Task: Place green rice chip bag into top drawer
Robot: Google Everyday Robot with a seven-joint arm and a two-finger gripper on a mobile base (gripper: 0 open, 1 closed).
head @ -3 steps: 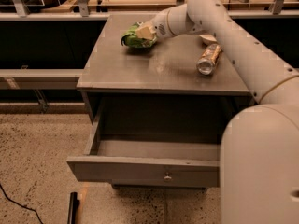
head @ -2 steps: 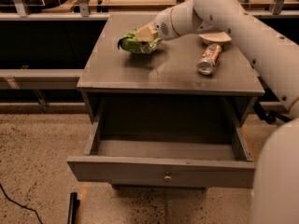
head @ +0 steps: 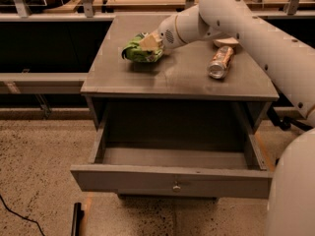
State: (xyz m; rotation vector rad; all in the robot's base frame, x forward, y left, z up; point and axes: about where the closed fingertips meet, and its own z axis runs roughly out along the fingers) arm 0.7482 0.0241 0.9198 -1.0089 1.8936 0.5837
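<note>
The green rice chip bag (head: 137,51) is crumpled and held just above the left part of the grey cabinet top (head: 177,75). My gripper (head: 149,45) is shut on the bag, reaching in from the right on a long white arm. The top drawer (head: 172,177) is pulled wide open below the cabinet top, with a flat front panel, a small round knob (head: 175,187) and nothing visible inside.
An orange-silver soda can (head: 220,62) lies on its side on the right of the cabinet top, with a pale flat object (head: 225,43) behind it. A metal rail (head: 39,78) runs to the left. The speckled floor shows a black cable (head: 15,213).
My gripper has carried the bag towards the front and left, from the back of the cabinet top to above its left-middle part. The can and drawer have not moved.
</note>
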